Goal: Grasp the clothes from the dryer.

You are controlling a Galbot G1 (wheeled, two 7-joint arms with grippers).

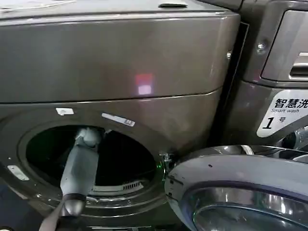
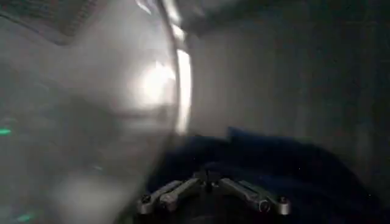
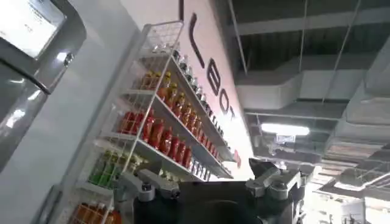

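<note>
The dryer [image 1: 120, 57] is bronze-grey, and its round porthole [image 1: 48, 154] stands open. My left arm [image 1: 79, 163] reaches through the porthole into the dark drum. Inside, the clothes [image 2: 286, 158] lie as a dark navy heap on the drum floor. My left gripper [image 2: 207, 178] is down at that heap, its finger links drawn together at the fabric, shut on the clothes. The shiny drum wall [image 2: 79, 122] curves close beside it. My right gripper [image 3: 204, 182] is parked away from the dryer, pointing up toward a ceiling, jaws apart and holding nothing.
The dryer's round glass door [image 1: 240, 192] hangs open at the lower right, close to the porthole. A second machine with a "Smart wash" sticker [image 1: 284, 115] stands to the right. A wire shelf of bottles [image 3: 158, 134] rises beside the right gripper.
</note>
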